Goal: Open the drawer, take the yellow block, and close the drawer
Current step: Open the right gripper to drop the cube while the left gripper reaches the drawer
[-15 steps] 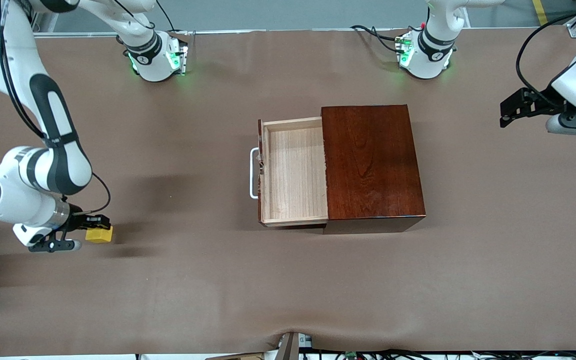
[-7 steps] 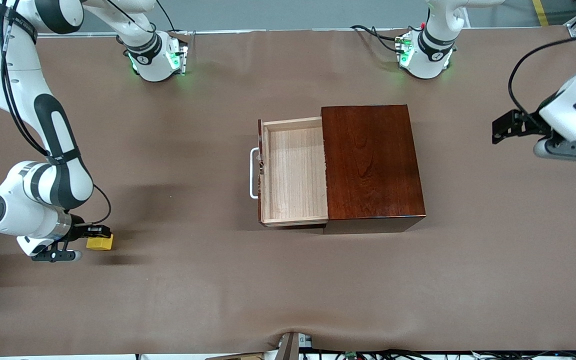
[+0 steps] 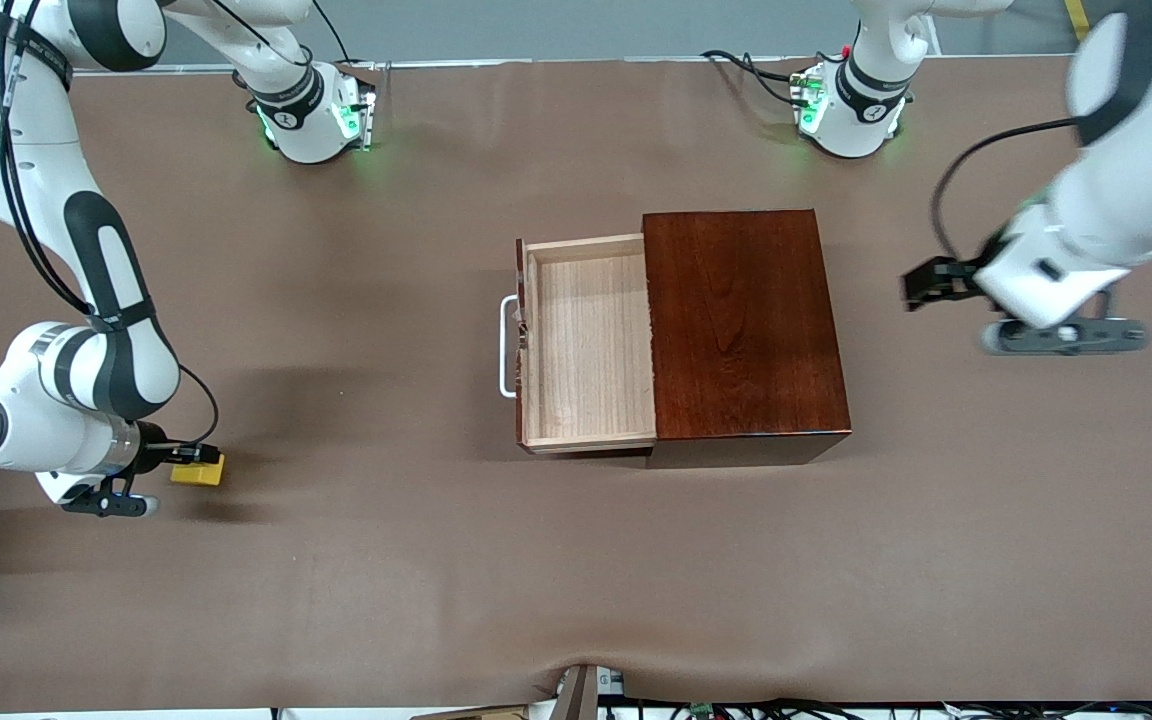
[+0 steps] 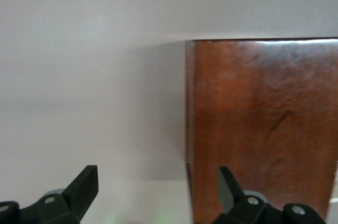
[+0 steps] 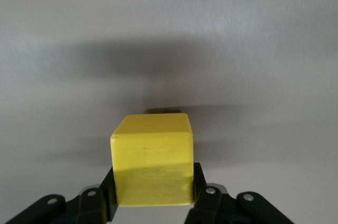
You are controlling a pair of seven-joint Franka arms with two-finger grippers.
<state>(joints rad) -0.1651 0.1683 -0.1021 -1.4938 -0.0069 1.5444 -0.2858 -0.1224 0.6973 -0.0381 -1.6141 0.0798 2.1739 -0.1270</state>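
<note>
While the drawer (image 3: 588,343) stands pulled out of the wooden box (image 3: 744,322) and bare inside, the take step is judged nearly done. Front view: the yellow block (image 3: 198,470) is gripped in the right gripper (image 3: 179,462), low over the bench (image 3: 576,580) near the edge at the right arm's end. The drawer's long axis runs left to right across the front view; its white handle (image 3: 507,346) points toward the right arm's end. The left gripper (image 3: 926,285) hangs over bare bench at the left arm's end, beside the box.

Left wrist view: the left gripper's fingers (image 4: 84,184) are spread wide, with nothing between them, aimed at the box's side.

Right wrist view: the cube is pinched across two side faces, square to the fingers (image 5: 203,195), with no long axis of its own.

Next move, as judged: the block is to be set down and released, then the drawer pushed shut by its front, straight along the box.
</note>
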